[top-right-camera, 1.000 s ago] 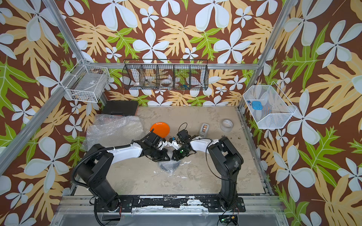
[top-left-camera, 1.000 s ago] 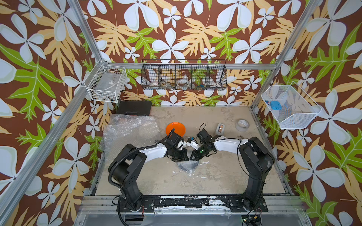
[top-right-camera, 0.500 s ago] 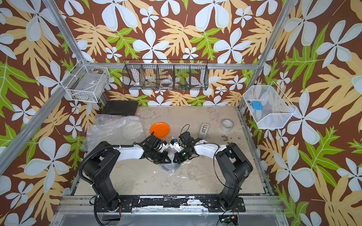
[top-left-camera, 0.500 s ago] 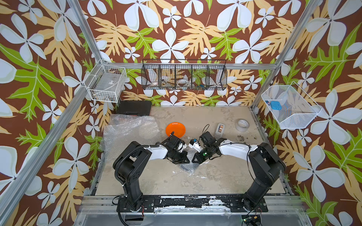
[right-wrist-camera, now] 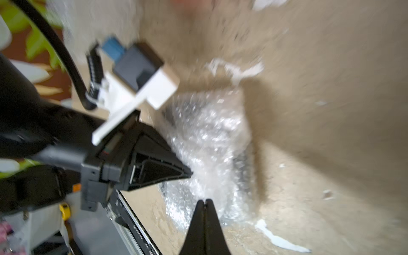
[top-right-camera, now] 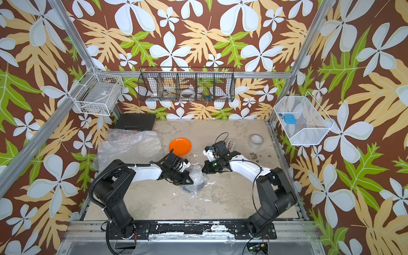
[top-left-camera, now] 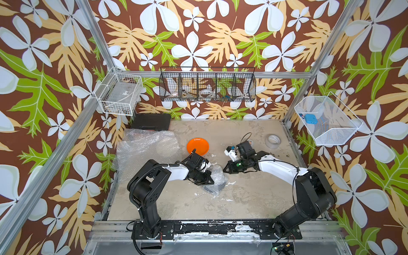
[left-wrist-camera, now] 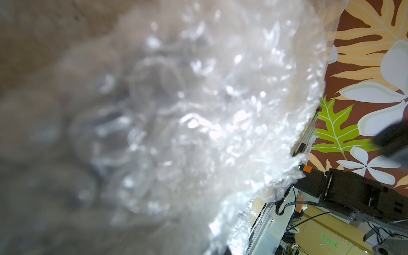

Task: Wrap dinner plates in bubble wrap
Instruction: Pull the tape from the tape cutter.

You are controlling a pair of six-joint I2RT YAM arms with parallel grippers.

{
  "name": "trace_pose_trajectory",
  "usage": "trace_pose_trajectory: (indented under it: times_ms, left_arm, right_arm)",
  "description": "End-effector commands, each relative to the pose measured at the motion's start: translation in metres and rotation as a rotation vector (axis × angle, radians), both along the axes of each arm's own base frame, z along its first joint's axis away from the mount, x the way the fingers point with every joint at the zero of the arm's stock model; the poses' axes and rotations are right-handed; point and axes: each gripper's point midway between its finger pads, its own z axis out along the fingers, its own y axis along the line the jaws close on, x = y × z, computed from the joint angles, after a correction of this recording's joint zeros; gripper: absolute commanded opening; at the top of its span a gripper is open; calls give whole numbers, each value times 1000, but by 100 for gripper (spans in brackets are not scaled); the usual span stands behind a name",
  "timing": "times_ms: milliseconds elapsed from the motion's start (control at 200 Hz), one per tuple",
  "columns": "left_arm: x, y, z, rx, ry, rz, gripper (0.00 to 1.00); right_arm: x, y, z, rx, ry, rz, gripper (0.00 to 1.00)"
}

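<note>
Right wrist view: the right claw (right-wrist-camera: 205,201) is seen pinched shut and empty, just short of a crumpled bundle of bubble wrap (right-wrist-camera: 212,141). The left claw (right-wrist-camera: 187,173) is clamped shut on that bundle. Farther back on the table (top-left-camera: 242,198), the orange plate (top-left-camera: 197,146) is seen unwrapped.

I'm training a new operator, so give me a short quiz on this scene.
1. Fill in: the right gripper is ___ (open or shut).
2. What grips the bundle? A left gripper; B right gripper; C neither.
3. True or false: the orange plate lies unwrapped.
Key: 1 shut; 2 A; 3 true.
</note>
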Motion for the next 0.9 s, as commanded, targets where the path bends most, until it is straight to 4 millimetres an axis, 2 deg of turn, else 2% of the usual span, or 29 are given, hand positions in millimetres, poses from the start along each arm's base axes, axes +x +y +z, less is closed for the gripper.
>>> trace_pose_trajectory:
  times_ms: [0, 80, 170, 325, 415, 520, 896]
  left_arm:
    - [-15, 32, -29, 184, 65, 39, 0]
    - [-14, 30, -26, 169, 59, 43, 0]
    - [-14, 27, -23, 157, 66, 45, 0]
    - [-10, 27, -19, 163, 54, 41, 0]
    - [-9, 26, -17, 159, 49, 36, 0]
    - [-8, 25, -14, 158, 44, 35, 0]
    - [-11, 26, -17, 164, 60, 34, 0]
  right_arm:
    - [40, -19, 27, 144, -29, -119, 17]
    - [74, -50, 38, 205, -58, -231, 27]
    - [102, -87, 42, 228, -86, -330, 37]
    - [134, -148, 44, 291, -128, -492, 51]
    - [146, -170, 35, 323, -115, -534, 53]
    - [154, -180, 24, 349, -102, -542, 52]
    - [148, -172, -17, 397, -4, -515, 47]
